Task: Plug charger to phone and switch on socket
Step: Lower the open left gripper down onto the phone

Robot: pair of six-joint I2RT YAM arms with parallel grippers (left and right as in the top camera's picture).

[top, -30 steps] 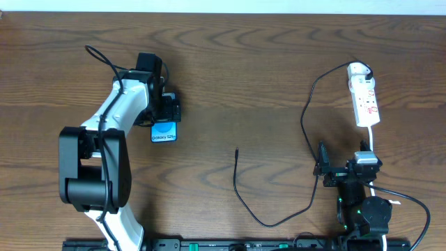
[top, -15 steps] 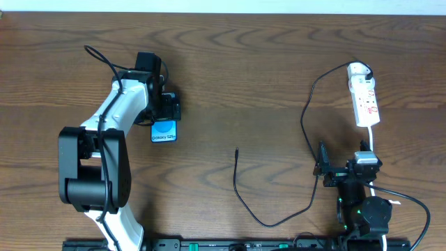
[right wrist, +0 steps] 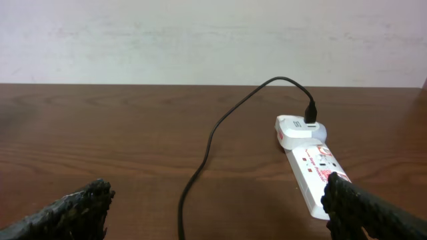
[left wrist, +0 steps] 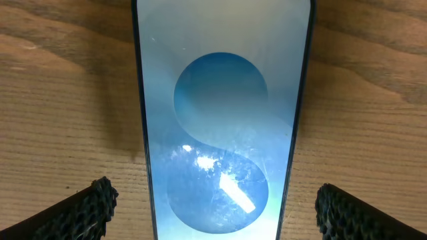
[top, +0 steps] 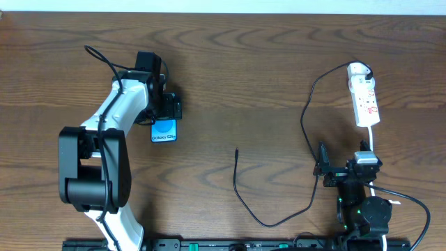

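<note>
The phone point(top: 164, 130) lies flat on the wooden table, its light blue screen with a round blue shape facing up. My left gripper point(top: 166, 110) hovers over its far part. In the left wrist view the phone point(left wrist: 223, 120) lies between the fingertips point(left wrist: 93, 203), which are wide apart and clear of its edges, so the left gripper point(left wrist: 217, 208) is open. The charger point(top: 306, 129) runs from the socket point(top: 365, 97) in a loop to its plug tip point(top: 237, 149), which lies loose mid-table. My right gripper point(top: 345, 162) is open and empty, just short of the socket point(right wrist: 310, 167).
A white adapter point(right wrist: 297, 128) sits at the socket's far end with the black cable point(right wrist: 207, 153) plugged into it. The socket's white cord point(top: 374, 143) runs back past my right arm. A pale wall borders the table's far edge.
</note>
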